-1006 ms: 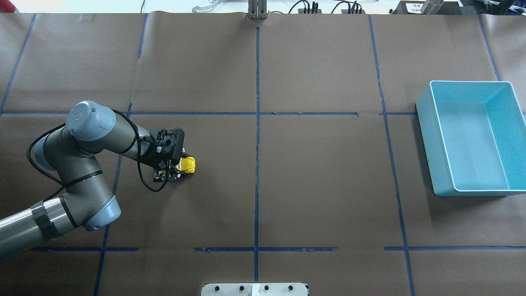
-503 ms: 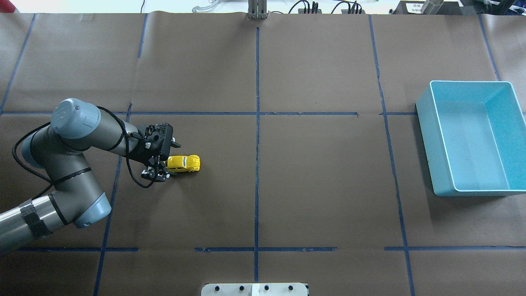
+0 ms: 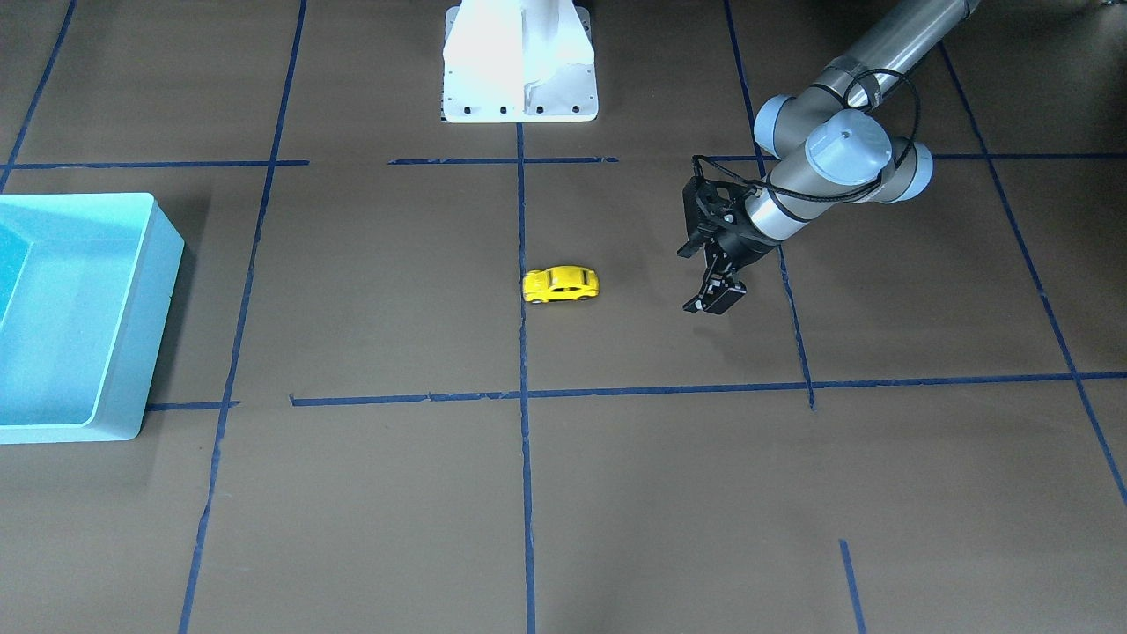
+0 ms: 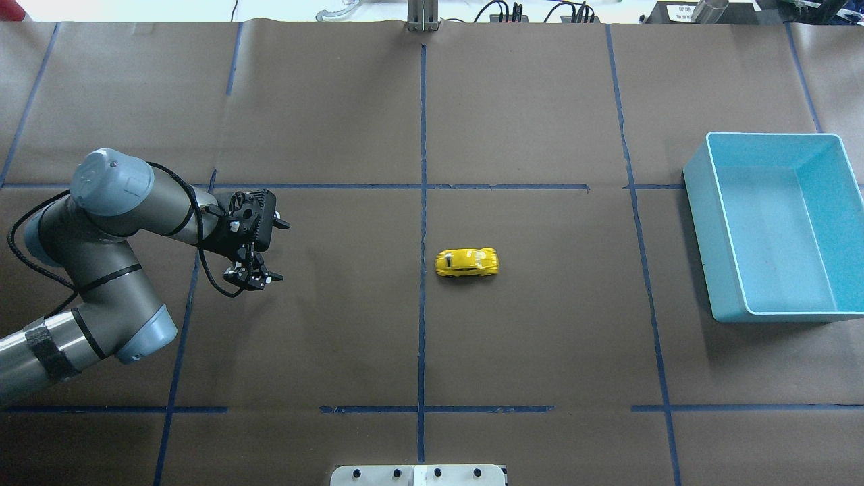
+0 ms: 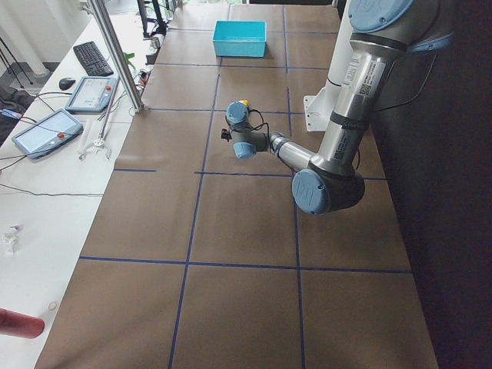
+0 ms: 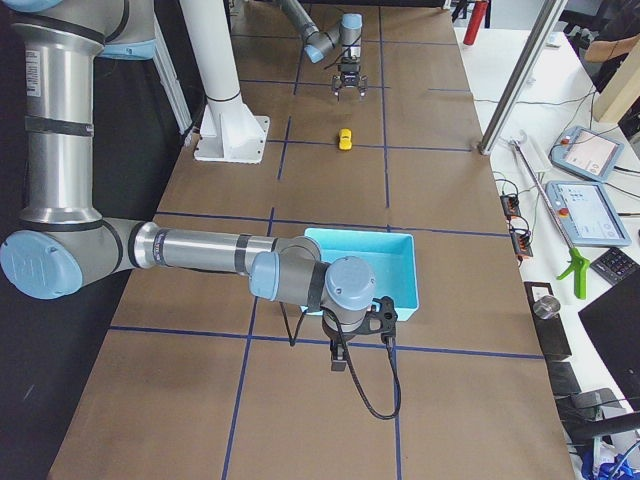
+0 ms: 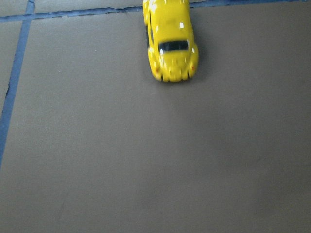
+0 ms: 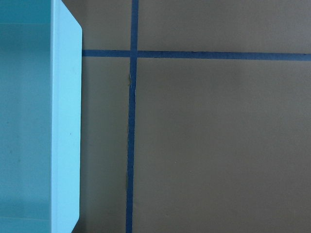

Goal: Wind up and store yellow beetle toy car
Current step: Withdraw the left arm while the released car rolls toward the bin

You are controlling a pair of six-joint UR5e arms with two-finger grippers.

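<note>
Item one, left gripper: fingers apart, holding nothing. Item two, yellow beetle toy car: on its wheels, well apart from that pincer, between it and the light blue bin. I judge it light, rigid, glossy and free-rolling, so I would pinch its flanks mid-body. Item three, right gripper: just beside the bin; it is wide open.
</note>
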